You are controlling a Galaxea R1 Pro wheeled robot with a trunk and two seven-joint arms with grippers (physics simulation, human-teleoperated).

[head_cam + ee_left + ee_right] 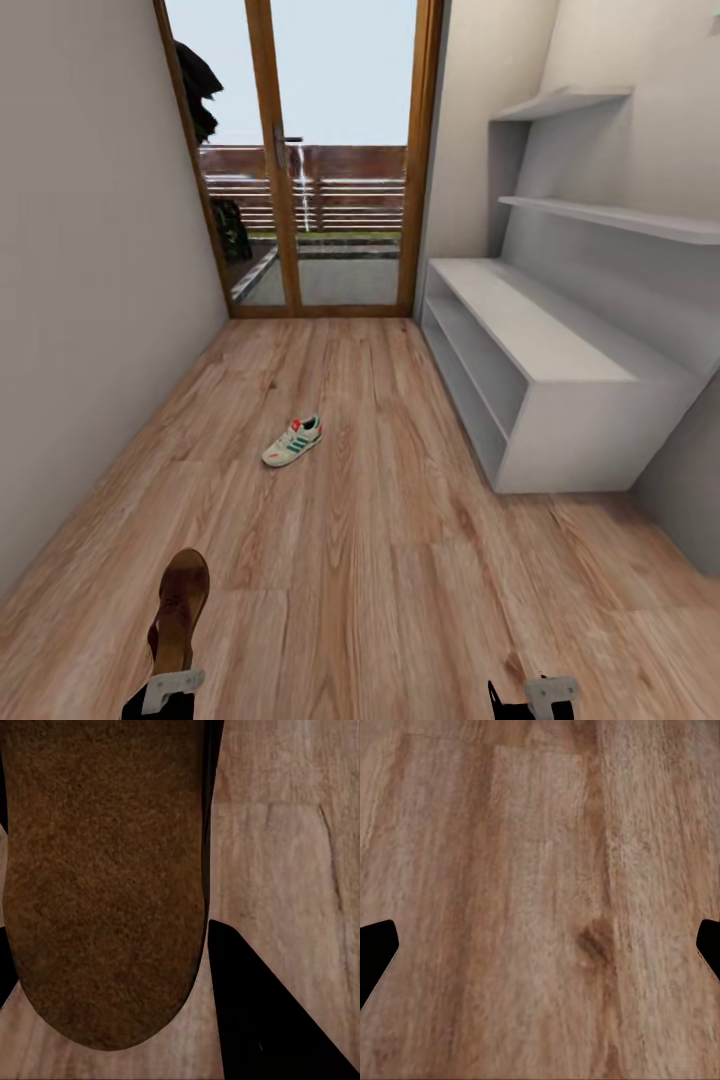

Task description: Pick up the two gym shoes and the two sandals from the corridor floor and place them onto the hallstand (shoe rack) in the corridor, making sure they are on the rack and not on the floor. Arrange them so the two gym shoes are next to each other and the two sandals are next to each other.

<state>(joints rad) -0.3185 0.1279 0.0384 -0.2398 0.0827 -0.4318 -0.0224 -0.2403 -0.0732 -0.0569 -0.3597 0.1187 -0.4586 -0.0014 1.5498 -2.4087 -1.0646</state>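
While the left hand (pixel 165 690) grips one flat sandal (pixel 180 610) by its heel, toe jutting forward above the floor (pixel 380 560), it looks light and bendy; the right hand (pixel 535 695) hangs spread, carrying nothing.

Left gripper (pixel 165 692): black body; pale grey block on top
Right gripper (pixel 532 697): black pointed finger; pale grey block alongside
Wrist views: fingers (pixel 375 949) flat black, angular, unmarked
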